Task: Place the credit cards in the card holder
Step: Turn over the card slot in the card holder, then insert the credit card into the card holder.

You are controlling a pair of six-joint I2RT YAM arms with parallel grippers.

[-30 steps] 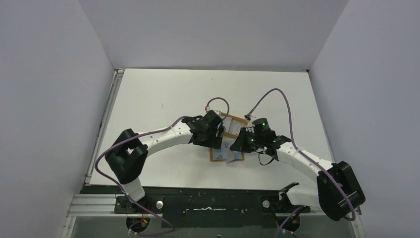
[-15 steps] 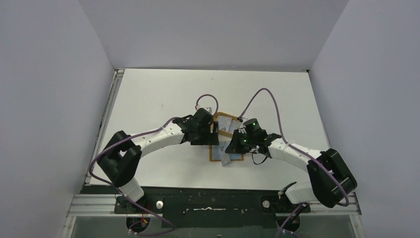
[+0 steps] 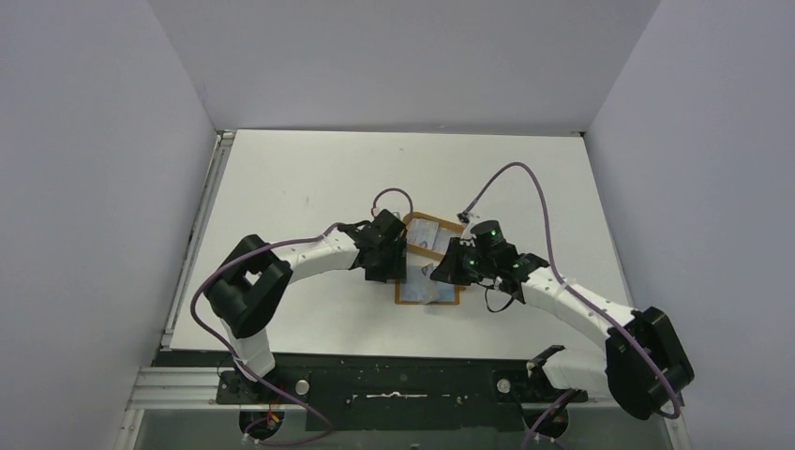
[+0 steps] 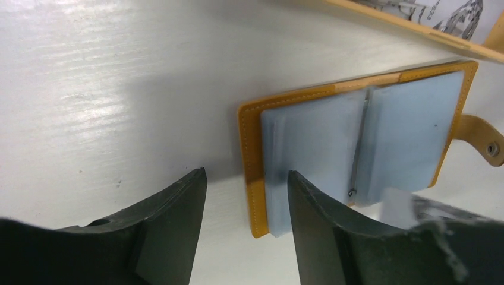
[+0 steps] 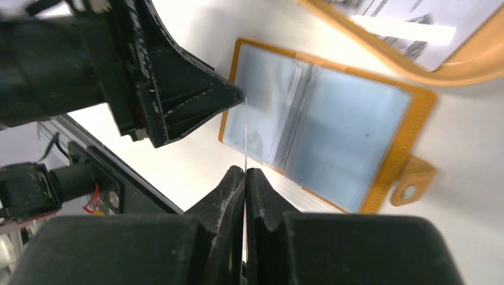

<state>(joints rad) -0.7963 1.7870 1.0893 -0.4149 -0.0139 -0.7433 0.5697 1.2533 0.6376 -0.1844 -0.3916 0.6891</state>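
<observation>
The orange-brown card holder lies open and flat on the table, its pale clear pockets facing up and its snap tab at the right. It also shows in the top view and the right wrist view. My left gripper is open, its fingers either side of the holder's left edge; it is also in the top view. My right gripper is shut on a credit card, seen edge-on as a thin line above the holder's left pocket. It is also in the top view.
The oval tan-rimmed tray sits just behind the holder, with more printed cards in it. Its rim is close to the holder's far edge. Both arms crowd the table's centre. Walls enclose the table on three sides.
The left gripper has moved down at the holder's left edge. The right gripper, still holding the card, stayed over the holder.
</observation>
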